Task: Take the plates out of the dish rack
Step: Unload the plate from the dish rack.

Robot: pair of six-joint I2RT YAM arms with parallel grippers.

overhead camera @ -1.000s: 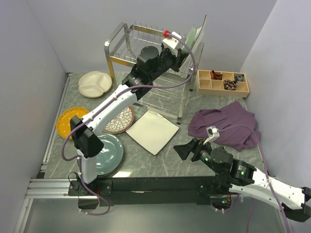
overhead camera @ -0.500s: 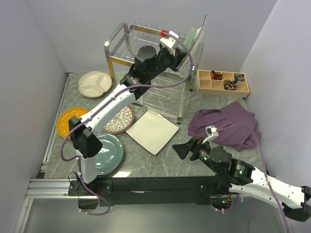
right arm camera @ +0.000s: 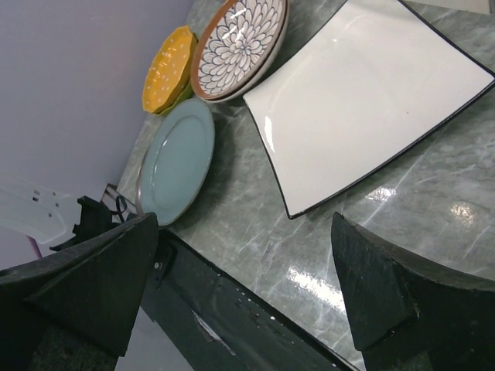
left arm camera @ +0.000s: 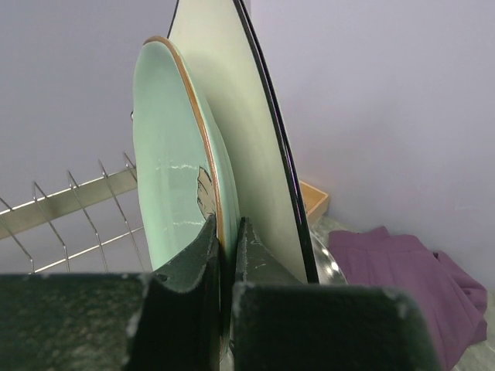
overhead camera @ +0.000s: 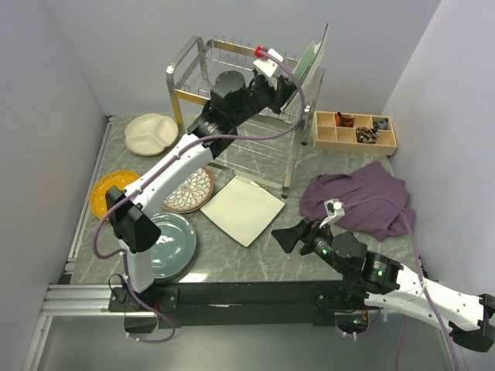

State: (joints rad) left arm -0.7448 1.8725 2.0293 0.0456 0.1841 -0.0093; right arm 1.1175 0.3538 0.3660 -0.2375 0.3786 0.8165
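Observation:
The dish rack (overhead camera: pixel 186 58) stands at the back, with two plates upright at its right end. My left gripper (overhead camera: pixel 288 80) is shut on the lower rim of the pale green plate (left arm camera: pixel 166 154); the jaws (left arm camera: pixel 228 232) pinch that rim from both sides. A dark-rimmed cream plate (left arm camera: pixel 247 116) leans just behind it. On the table lie a cream divided plate (overhead camera: pixel 151 133), an orange plate (overhead camera: pixel 108 193), a brown petal-patterned plate (overhead camera: pixel 191 190), a grey-blue plate (overhead camera: pixel 172 246) and a white square plate (overhead camera: pixel 244 209). My right gripper (overhead camera: pixel 282 238) hovers open and empty near the front.
A wooden compartment tray (overhead camera: pixel 355 131) sits right of the rack. A purple cloth (overhead camera: pixel 356 197) lies in front of it, behind my right arm. Walls close in on the left, back and right. The rack prongs (left arm camera: pixel 69 201) stand left of the green plate.
My left wrist has shifted slightly up and to the left at the rack, still gripping the green plate. My right gripper has crept a little to the left.

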